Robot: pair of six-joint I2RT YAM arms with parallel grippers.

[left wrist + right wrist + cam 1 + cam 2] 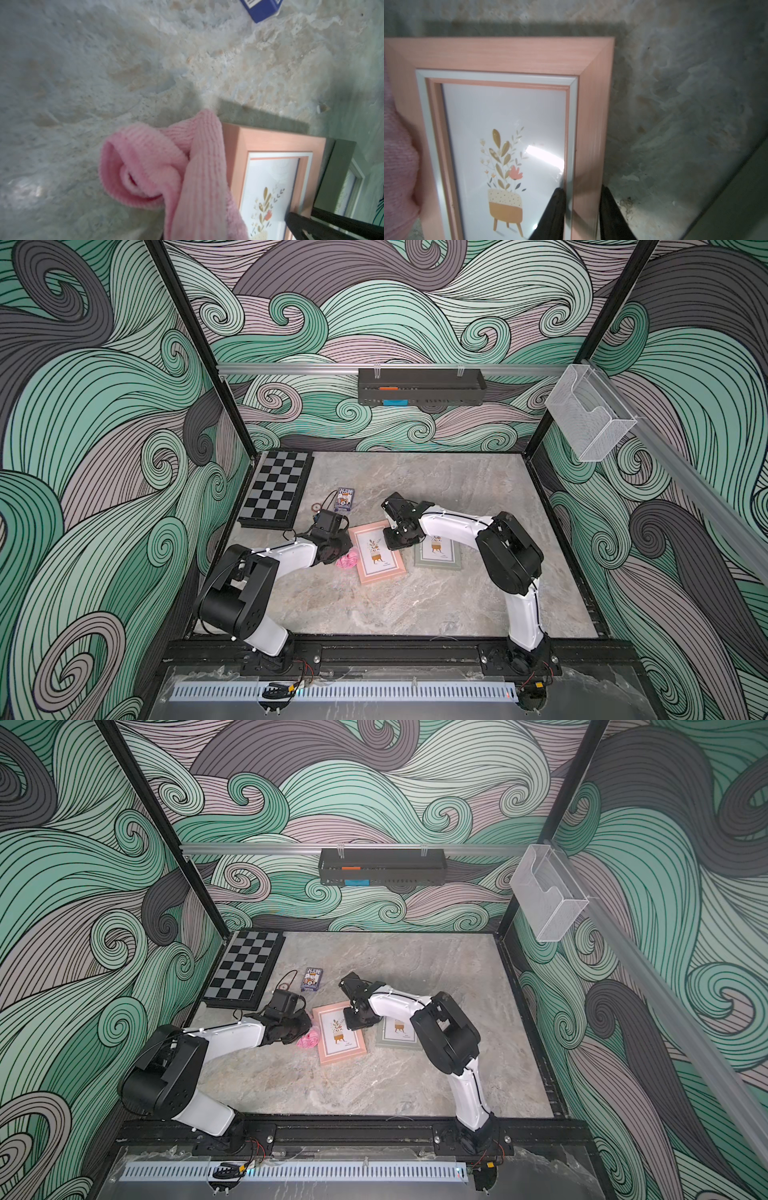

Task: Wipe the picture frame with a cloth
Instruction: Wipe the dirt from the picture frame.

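Checking the right gripper [581,190] through its wrist camera, I see its jaws narrow, clamped across one side rail of the pink picture frame [508,54], with one finger [557,199] on the glass [500,108] and its twin on the outer edge. Both top views hide that grip under the wrist. My left gripper [337,552] is closed on the cloth [145,155], which is bunched on the table [415,605] and touches the frame's opposite edge. Those jaws lie outside their own wrist view.

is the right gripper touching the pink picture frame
Touching. The right wrist view shows the right gripper closed across the side rail of the pink picture frame, one finger on the rail's inner side and one against its outer edge.
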